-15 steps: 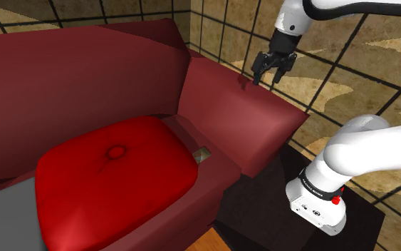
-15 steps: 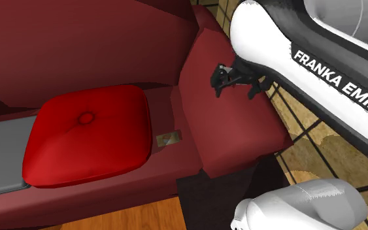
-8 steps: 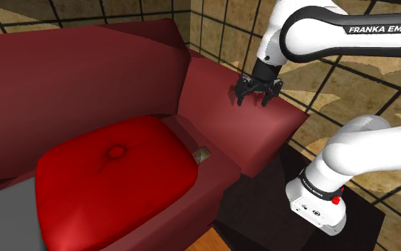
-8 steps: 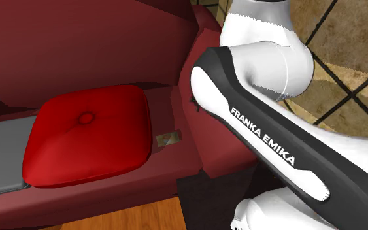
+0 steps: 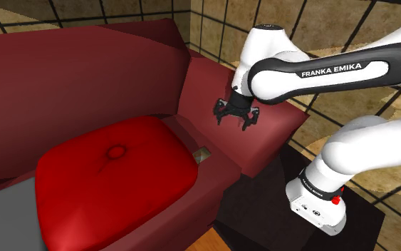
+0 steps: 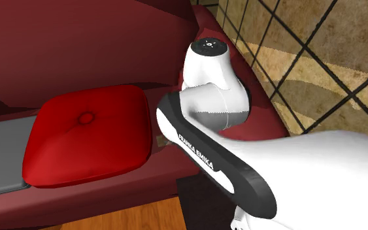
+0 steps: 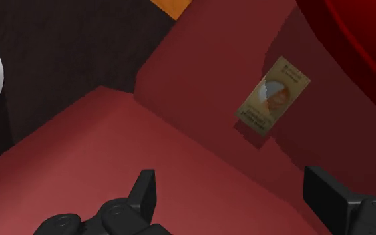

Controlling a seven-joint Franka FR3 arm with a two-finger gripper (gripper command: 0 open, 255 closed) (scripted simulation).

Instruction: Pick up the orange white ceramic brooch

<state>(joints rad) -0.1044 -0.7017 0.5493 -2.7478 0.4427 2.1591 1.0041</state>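
Dark red sofa (image 5: 85, 78) before a tiled wall (image 5: 348, 28), bright red cushion (image 5: 113, 178) on its seat. Above the armrest (image 5: 263, 135) beside that cushion, tool (image 5: 234, 123) with fingers spread apart (gripping nothing). Just beside the cushion, flat on the seat: orange-white brooch (image 7: 273, 95) on a tan card (image 7: 254, 119).

Orange-white brooch (image 7: 273, 95) flat on sofa seat (image 7: 316, 130)
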